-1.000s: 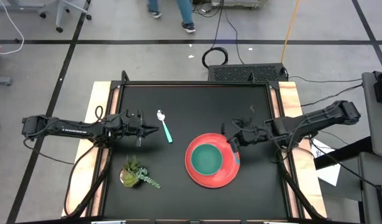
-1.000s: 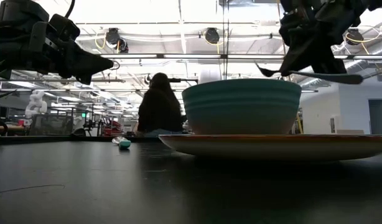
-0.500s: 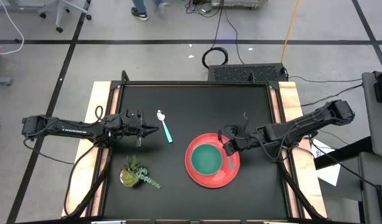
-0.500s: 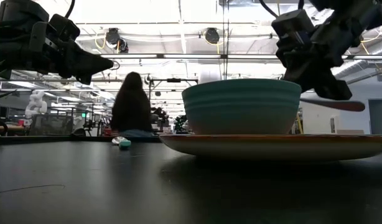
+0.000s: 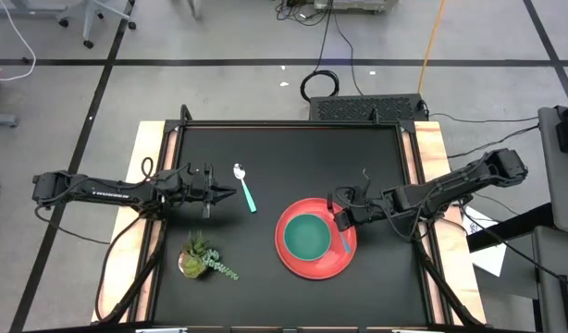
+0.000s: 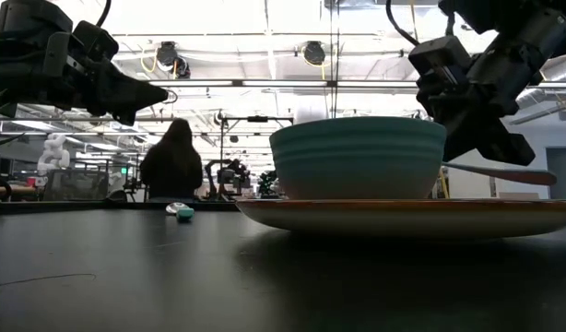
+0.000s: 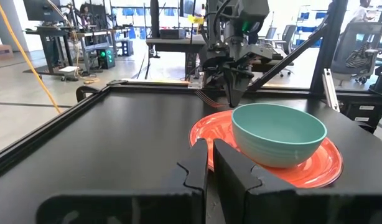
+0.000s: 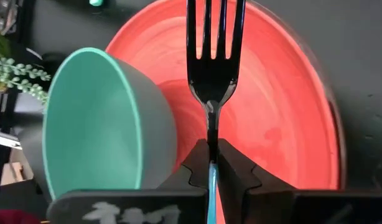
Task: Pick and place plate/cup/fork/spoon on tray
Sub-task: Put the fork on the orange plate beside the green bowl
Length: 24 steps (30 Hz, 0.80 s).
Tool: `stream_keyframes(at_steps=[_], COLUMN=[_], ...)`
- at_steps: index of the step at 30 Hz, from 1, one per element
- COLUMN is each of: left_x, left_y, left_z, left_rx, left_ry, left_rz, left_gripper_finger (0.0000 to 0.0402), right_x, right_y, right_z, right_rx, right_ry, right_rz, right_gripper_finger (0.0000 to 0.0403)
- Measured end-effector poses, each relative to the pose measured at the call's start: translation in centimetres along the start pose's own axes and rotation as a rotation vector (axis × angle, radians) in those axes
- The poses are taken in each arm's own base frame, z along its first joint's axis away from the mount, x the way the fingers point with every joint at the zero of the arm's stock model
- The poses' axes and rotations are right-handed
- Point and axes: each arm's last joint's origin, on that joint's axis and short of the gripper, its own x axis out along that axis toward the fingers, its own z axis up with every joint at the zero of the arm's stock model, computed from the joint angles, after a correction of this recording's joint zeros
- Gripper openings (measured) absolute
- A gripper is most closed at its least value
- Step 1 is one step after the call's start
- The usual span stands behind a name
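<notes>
While the right gripper hangs over the right side of the tray, its fingers are pinched on the fork by the thin blue handle, with the tines reaching out over the red floor of the tray. From above, the fork shows as a short blue line just right of the cup, over the tray's right part. The level view has the fork lying nearly flat, a little above the tray's rim, and whether it touches the tray cannot be told. The cup sits on the tray, slightly left of its middle in the overhead view, just beside the fork and apart from it.

Well away on the left half of the surface, the left gripper hovers with its fingers pressed close together and nothing between them, its tip pointing right. The spoon lies on the surface just beside that tip, head toward the far edge and teal handle toward the near one, well apart from the tray. A small potted plant stands near the left front, left of the tray. Beyond the surface, a person shows in the room.
</notes>
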Motion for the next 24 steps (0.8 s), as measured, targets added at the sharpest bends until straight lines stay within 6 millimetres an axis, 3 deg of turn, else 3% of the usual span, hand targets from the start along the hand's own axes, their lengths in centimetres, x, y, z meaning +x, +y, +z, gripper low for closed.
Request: stream_keyframes(at_steps=[15,24], left_x=[0.0,0.0], left_y=[0.0,0.0], left_z=[0.1,0.2], left_rx=[0.001,0.003], left_ry=[-0.007,-0.021], left_rz=[0.000,-0.001], left_gripper_finger=[0.0031,0.0031], right_x=[0.1,2.0], right_y=[-0.1,-0.2], right_z=[0.2,0.1], right_rx=[0.029,0.050], right_ry=[-0.006,0.026], right_rz=[-0.005,-0.018], right_gripper_finger=[0.0002,0.0002])
